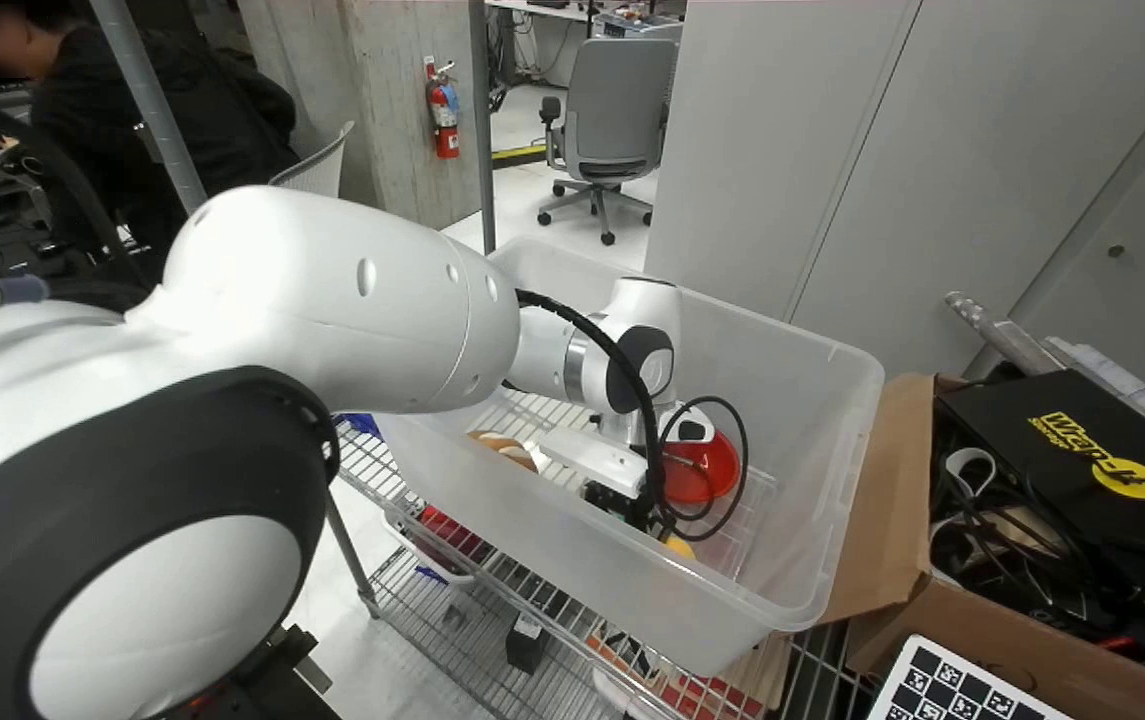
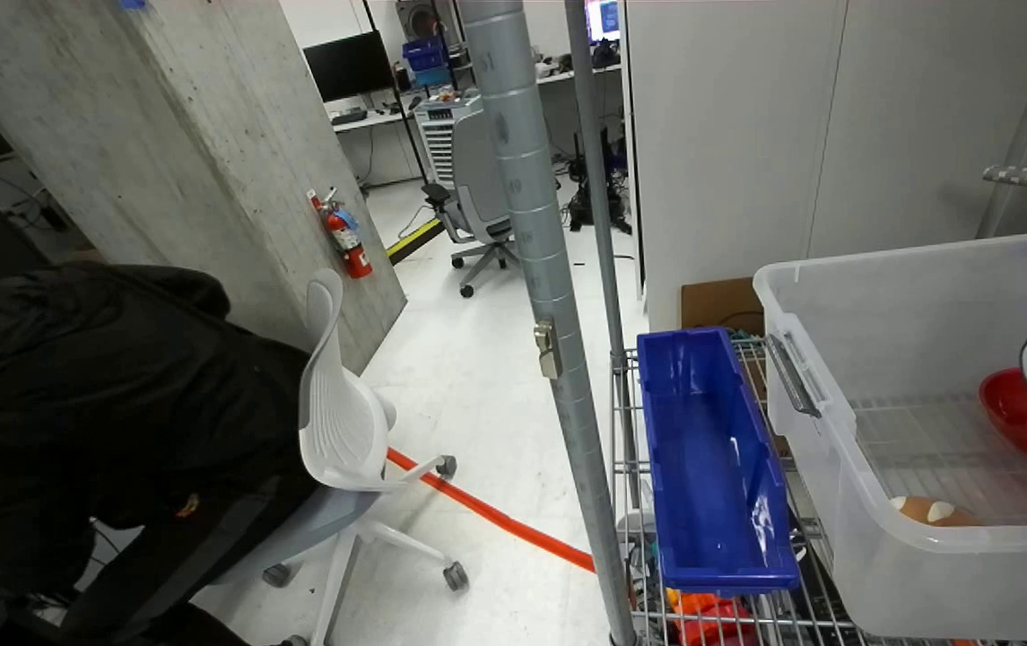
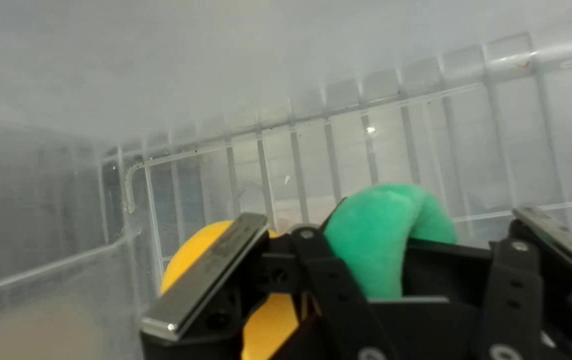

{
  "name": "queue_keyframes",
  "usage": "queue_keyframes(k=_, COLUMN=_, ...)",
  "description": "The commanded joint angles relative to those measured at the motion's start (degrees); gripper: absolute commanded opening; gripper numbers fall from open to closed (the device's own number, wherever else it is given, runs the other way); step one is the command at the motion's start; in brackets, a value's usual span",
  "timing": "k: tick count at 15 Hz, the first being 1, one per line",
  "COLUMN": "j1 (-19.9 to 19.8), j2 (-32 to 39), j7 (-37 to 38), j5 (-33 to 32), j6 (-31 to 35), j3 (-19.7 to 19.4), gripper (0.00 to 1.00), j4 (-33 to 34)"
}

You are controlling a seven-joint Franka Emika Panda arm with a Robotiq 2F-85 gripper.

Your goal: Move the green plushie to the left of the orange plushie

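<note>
Fingers [image 3: 208,277] of the gripper [image 3: 380,240] stand on either side of the green toy [image 3: 365,240], its lower part hidden by the black workings; whether they press on it or merely surround it, I cannot tell. The toy shows a crease and is inside the clear bin [image 1: 802,430]; whether it rests or hangs cannot be established. Near it, partly behind one finger, is a yellow item [image 3: 193,252]. Further off in the bin are a red bowl [image 2: 1020,426] and a tan-and-white item [image 2: 948,513], the latter partly hidden. The white arm [image 1: 362,310] reaches over the bin, a black cable [image 1: 622,360] looping beside the gripper. The bin stands on a wire shelf [image 1: 372,470], a blue tray [image 2: 710,449] just beside it. Opposite that tray, a cardboard box [image 1: 1052,640] bears a black case [image 1: 1062,450] lettered in yellow. Beyond, a person [image 2: 118,377] in dark clothes occupies a white chair [image 2: 334,422] near a wall-hung fire extinguisher [image 2: 352,247].
</note>
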Motion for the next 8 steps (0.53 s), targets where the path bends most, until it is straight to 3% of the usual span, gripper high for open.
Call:
queue_keyframes(k=1, j1=1.05, j2=2.72, j7=-0.60, j5=-2.70, j6=1.49, j3=-1.02, gripper=0.00, j4=2.88)
queue_keyframes(k=2, j1=1.13, j2=3.18, j7=-0.47, j5=-3.19, j6=1.78, j3=-1.18, gripper=0.00, j4=3.21)
queue_keyframes(k=3, j1=1.22, j2=3.40, j7=-0.26, j5=-3.46, j6=1.69, j3=-1.35, gripper=0.25, j4=3.37)
queue_keyframes(k=4, j1=1.30, j2=3.57, j7=-0.14, j5=-3.70, j6=1.57, j3=-1.49, gripper=0.26, j4=3.58)
queue_keyframes(k=8, j1=1.83, j2=2.14, j7=0.00, j5=-3.62, j6=0.25, j3=-1.35, gripper=0.55, j4=2.31)
